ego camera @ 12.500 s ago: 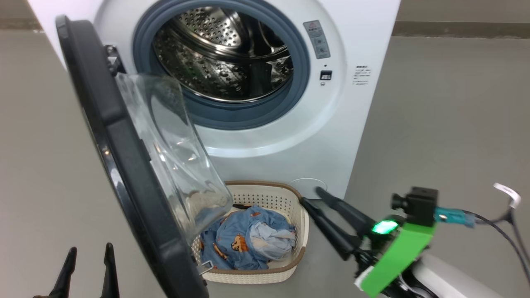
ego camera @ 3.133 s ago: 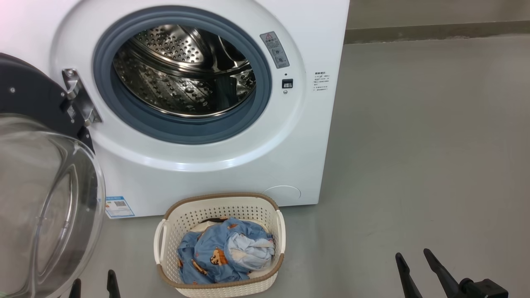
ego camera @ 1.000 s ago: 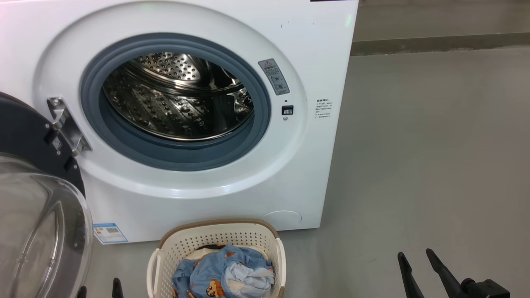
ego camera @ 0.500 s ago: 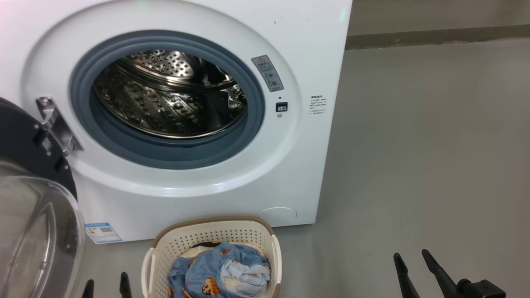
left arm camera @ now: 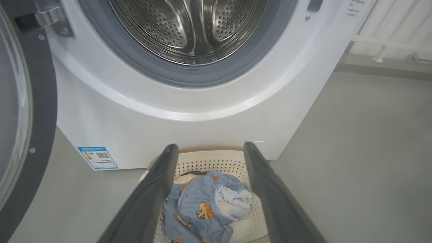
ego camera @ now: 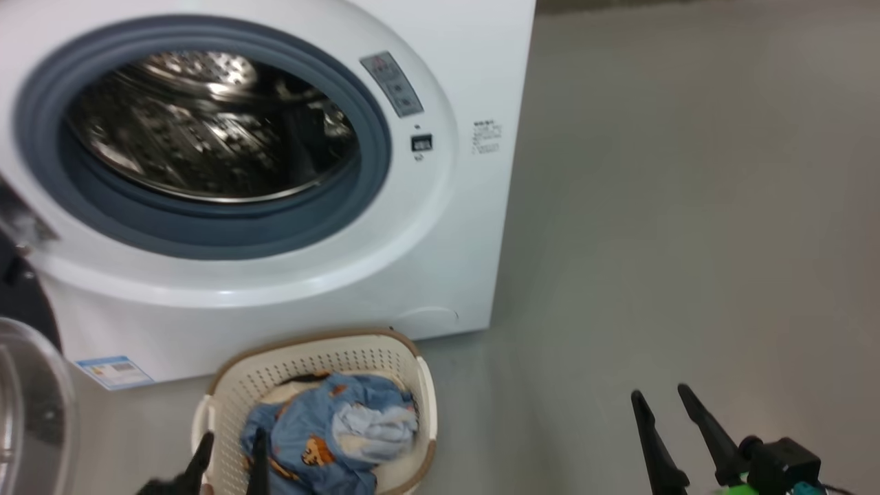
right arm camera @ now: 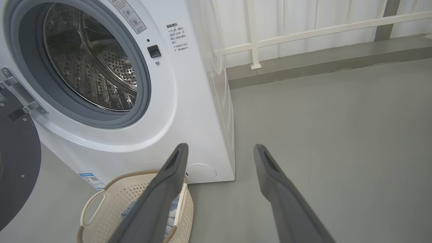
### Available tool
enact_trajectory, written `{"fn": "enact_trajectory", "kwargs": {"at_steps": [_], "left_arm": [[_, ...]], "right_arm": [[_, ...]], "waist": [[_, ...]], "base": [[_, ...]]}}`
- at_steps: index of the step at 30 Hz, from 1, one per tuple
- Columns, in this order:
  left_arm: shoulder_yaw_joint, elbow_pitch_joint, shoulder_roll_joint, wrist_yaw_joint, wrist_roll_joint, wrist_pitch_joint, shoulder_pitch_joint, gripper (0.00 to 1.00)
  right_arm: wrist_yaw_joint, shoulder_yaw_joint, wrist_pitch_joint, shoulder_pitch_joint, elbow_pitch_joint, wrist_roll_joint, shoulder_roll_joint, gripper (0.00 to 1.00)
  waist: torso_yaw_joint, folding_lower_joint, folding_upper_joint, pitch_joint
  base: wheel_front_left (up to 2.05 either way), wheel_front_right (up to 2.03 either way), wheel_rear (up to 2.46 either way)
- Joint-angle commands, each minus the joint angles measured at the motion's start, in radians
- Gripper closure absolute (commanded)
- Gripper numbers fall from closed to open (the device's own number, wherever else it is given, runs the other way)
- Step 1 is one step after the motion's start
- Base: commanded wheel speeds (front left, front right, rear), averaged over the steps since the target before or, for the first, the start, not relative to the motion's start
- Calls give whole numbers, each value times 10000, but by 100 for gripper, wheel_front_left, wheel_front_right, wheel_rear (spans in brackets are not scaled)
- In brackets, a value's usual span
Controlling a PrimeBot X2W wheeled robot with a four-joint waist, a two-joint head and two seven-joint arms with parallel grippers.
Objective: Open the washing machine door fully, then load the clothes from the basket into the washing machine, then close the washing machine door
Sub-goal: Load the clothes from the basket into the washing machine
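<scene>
Washing machine door (ego camera: pixel 29 412) cut off at left edge; drum (ego camera: pixel 206 130) motion-blurred.

The washing machine (left arm camera: pixel 189 131) carries 3 printed items, and none can be read letter for letter. A small blue label (left arm camera: pixel 98 158) at the lower left corner of its white front bears a QR code (left arm camera: pixel 102 155) beside rows of tiny print. A grey sticker (right arm camera: pixel 128 15) on the white ring at the upper right of the opening holds small pictograms and fine lines. To the right of it, on the flat front, stands a block of black Chinese characters (right arm camera: pixel 177 37), too small to make out.
</scene>
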Motion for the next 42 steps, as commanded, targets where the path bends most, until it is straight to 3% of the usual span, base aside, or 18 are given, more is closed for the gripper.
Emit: {"fn": "enact_trajectory", "kwargs": {"at_steps": [1,10,20,26,42], "left_arm": [[228,104,164,-97,82,-19,-686,0],[-3,2054,728,-493,-242,751,-2311,0],[-108,4116,1423,-634,-512,1716,-3927,0],[-304,5039,2125,-696,-526,2201,-4811,0],[-466,6674,3356,-733,-698,2613,-6595,0]], "right_arm": [[17,285,-120,-458,-299,-103,-27,0],[17,526,-120,-1209,-394,19,129,0],[17,1193,-120,-2051,-621,879,137,0],[17,1490,-120,-2387,-756,1242,138,0],[17,1894,-120,-2892,-1063,1617,138,0]], "waist": [[-589,0,0,816],[-1503,0,0,2318],[-2451,0,0,3867],[-2927,0,0,4778],[-3370,0,0,6385]], "base": [[0,0,0],[0,0,0],[0,0,0],[0,0,0],[0,0,0]]}}
